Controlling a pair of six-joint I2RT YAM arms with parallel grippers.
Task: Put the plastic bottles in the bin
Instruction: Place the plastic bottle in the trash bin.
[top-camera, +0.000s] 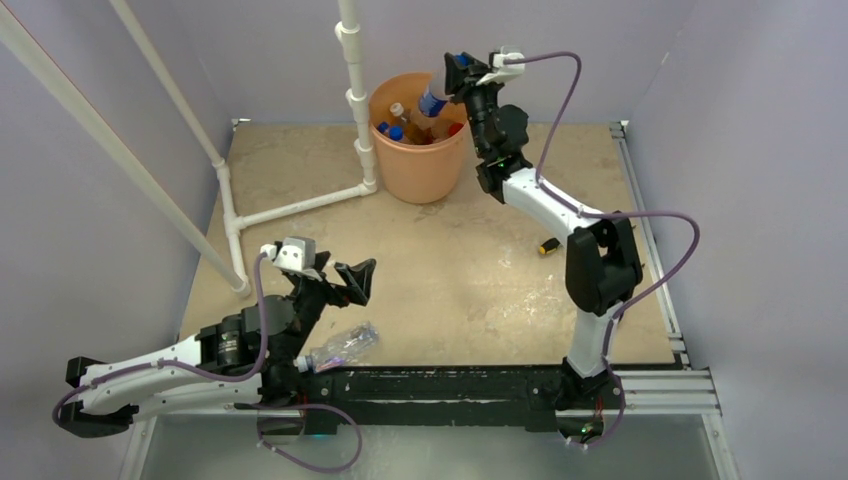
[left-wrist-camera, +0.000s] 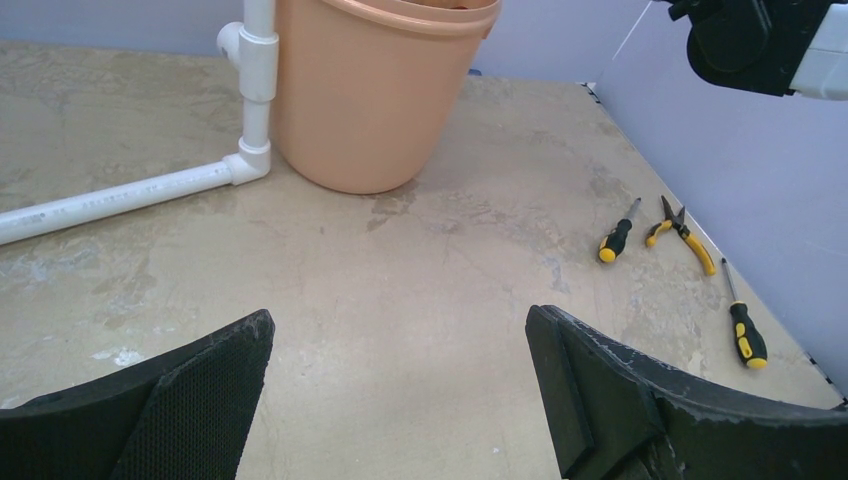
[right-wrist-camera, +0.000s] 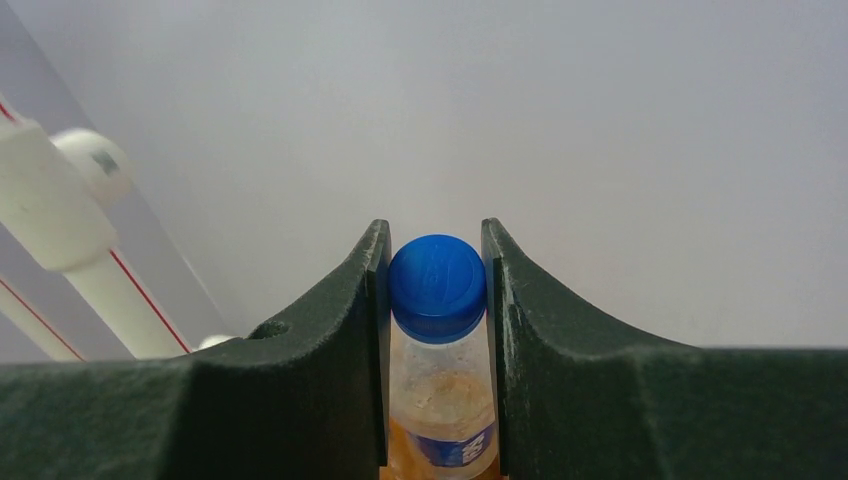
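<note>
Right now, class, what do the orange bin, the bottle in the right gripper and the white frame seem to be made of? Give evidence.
Orange bin: likely moulded plastic, smooth, slightly matte, rolled rim. Bottle in the right gripper: clear thin plastic, see-through wall; blue cap glossy plastic. White frame: probably plastic pipe, smooth, joined by elbow fittings.

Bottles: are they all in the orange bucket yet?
Not quite. Several bottles already sit in the orange bucket. The right gripper holds a blue-capped bottle over it, not yet let go. One clear bottle is left lying on the table, near the open, empty left gripper.
</note>
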